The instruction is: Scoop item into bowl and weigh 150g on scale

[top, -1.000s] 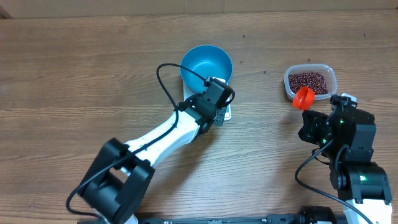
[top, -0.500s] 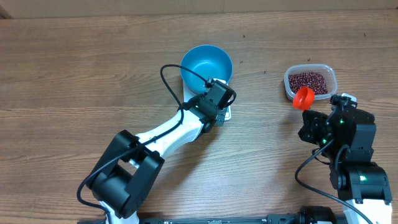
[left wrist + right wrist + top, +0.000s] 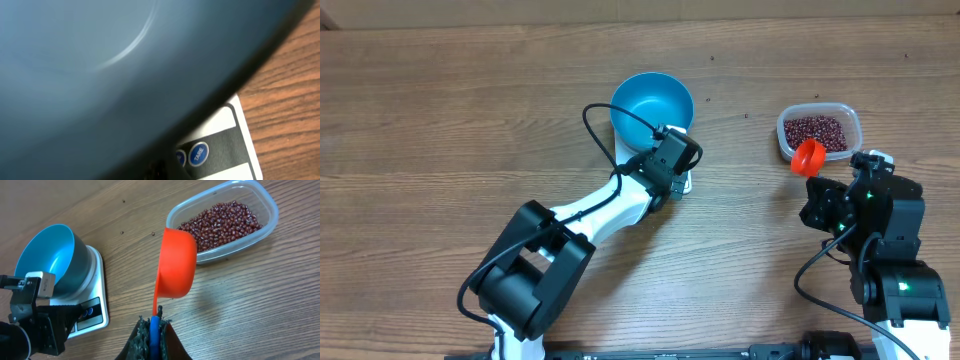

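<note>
Now my right gripper (image 3: 154, 326) is clamped on the handle of the red scoop (image 3: 176, 262), just beside the tub (image 3: 267, 207) of beans (image 3: 220, 222). The bowl (image 3: 652, 103) sits on the scale (image 3: 98, 287). My left gripper (image 3: 670, 160) is squeezed together, low by the buttons (image 3: 198, 153).

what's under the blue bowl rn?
The white scale. Its right edge and its dark button strip stick out from beneath the bowl. The bowl covers the rest of the platform, and the display is out of sight.
</note>
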You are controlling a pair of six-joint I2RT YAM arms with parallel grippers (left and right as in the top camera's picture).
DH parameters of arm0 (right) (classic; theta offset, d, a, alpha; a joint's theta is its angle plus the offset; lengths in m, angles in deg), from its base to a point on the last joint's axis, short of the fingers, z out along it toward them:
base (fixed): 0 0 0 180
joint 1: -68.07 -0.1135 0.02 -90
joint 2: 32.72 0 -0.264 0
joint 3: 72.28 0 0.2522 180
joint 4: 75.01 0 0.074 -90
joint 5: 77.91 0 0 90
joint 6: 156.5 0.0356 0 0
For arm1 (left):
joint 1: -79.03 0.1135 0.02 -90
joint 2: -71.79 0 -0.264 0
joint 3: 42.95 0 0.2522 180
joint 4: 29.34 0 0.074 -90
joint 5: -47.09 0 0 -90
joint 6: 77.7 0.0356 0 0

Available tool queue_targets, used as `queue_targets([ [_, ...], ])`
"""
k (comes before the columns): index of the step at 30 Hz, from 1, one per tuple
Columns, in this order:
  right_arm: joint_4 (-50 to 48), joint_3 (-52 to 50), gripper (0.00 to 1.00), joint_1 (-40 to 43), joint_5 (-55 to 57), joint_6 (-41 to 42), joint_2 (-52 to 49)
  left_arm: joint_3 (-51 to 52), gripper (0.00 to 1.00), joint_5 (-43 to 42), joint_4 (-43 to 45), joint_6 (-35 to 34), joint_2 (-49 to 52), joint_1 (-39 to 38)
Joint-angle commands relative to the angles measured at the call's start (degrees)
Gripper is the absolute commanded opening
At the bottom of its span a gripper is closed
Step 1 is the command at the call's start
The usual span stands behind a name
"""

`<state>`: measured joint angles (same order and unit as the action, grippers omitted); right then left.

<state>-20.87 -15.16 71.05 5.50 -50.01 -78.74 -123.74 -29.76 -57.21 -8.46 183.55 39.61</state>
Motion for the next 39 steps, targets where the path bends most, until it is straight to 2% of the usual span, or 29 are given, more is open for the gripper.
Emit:
queue_targets([
  [1,-0.15,1.44,0.04,0.26,0.5,-0.28,0.42,0.11,0.04,0.35,-0.96,0.83,2.86,-0.39],
  [7,-0.15,1.44,0.04,0.26,0.5,-0.28,0.42,-0.02,0.04,0.35,-5.62,0.83,-1.9,-0.48],
  [16,-0.13,1.44,0.04,0.26,-1.18,-0.28,0.42,-0.02,0.04,0.39,-10.95,1.64,-22.58,-2.03],
  [20,-0.09,1.44,0.04,0.26,-1.18,-0.28,0.42,0.0,0.04,0.48,-18.73,7.32,-28.37,-1.95],
  [25,0.72,1.44,0.04,0.26,-1.2,-0.28,0.42,-0.02,0.04,2.45,-25.27,13.86,-31.45,-1.64],
  [28,1.6,1.44,0.04,0.26,-1.18,-0.28,0.42,-0.02,0.04,2.47,-27.87,15.45,-32.5,-1.38],
  [30,2.47,1.44,0.04,0.26,-1.18,-0.28,0.42,0.0,0.04,1.86,-29.81,14.58,-32.74,-0.92],
  [32,3.02,1.44,0.04,0.26,-1.18,-0.28,0.42,0.0,0.04,1.79,-30.99,10.14,-32.74,-0.68],
  [39,2.16,1.44,0.04,0.26,-1.16,-0.31,0.42,0.11,0.04,-0.74,-29.11,9.79,-32.65,-0.68],
])
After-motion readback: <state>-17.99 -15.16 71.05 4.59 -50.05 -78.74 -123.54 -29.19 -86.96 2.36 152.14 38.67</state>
